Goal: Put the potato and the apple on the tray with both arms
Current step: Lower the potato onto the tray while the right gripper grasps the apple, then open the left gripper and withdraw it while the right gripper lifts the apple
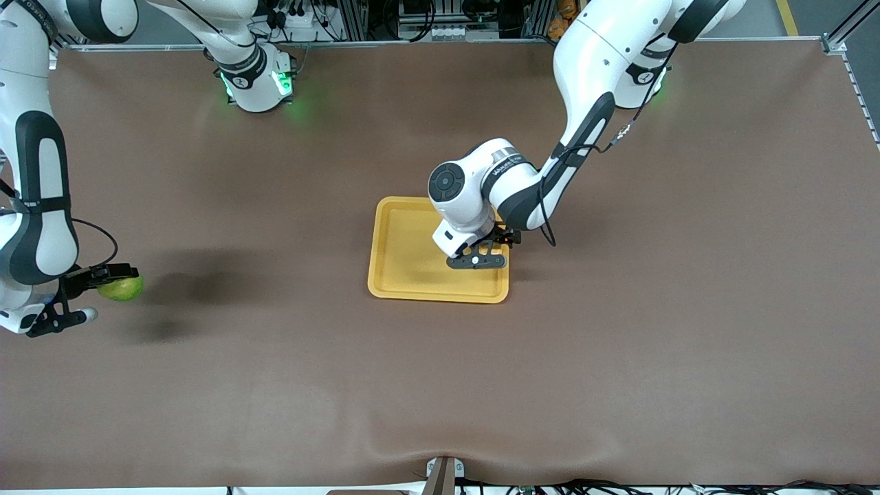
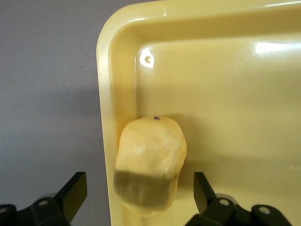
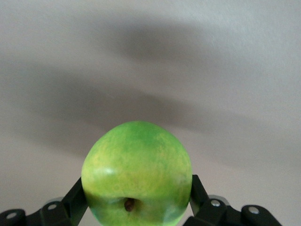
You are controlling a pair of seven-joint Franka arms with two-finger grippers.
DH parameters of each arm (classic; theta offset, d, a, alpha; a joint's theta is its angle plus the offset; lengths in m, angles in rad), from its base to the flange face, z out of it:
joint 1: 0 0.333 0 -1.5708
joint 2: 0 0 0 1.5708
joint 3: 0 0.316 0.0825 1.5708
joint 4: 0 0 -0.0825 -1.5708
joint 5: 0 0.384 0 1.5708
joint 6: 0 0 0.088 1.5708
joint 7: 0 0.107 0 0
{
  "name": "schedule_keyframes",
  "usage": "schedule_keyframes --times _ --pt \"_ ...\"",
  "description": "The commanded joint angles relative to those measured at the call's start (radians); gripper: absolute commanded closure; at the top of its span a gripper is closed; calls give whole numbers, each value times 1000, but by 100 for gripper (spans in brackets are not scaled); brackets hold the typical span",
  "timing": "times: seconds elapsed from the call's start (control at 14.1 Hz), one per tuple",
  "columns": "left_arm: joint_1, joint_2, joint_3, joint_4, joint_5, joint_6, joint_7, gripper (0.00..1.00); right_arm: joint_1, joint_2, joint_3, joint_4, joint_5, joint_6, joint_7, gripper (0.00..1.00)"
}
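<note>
**Potato down, apple aloft**

The oblong yellow-tan potato (image 2: 149,165) lies in my shallow yellow-orange plastic tray (image 1: 402,278), against the rim at the left arm's end. My left gripper (image 2: 140,195) hangs over it, fingers spread clear. My right gripper (image 1: 81,292) clamps the round green apple (image 1: 122,287) above the brown table (image 1: 619,344).

This is a robotics lab, not a home: two white arms (image 1: 591,82) are bolted to a wide table (image 1: 687,309) under a brown cover, with aluminium frame rails (image 1: 412,42) (and bundles of loose cables (image 1: 619,487)) along its edges.
</note>
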Motion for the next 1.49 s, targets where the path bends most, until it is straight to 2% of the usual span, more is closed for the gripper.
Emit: schedule_keyframes --times 0.0,0.14,0.28,0.5,0.85,1.14,1.42 --pt "8 -38 5 12 22 -21 -19 0 48 -56 -2 -7 14 -54 9 100" --pt "37 -105 19 12 13 -22 -21 0 82 -65 -2 11 16 -91 90 100" --pt "112 -171 20 12 13 -100 -16 0 112 -73 0 37 16 -143 157 100" --pt "320 -223 5 15 6 -114 36 0 191 -79 1 91 19 -217 275 100" --pt "571 -223 7 41 -4 -115 414 0 324 -81 3 157 103 -267 541 100" --pt "651 -249 7 35 -33 -127 613 0 428 -93 3 159 126 -267 719 100" --pt "697 -321 7 6 -152 -283 696 0 517 -93 3 159 167 -261 861 100"
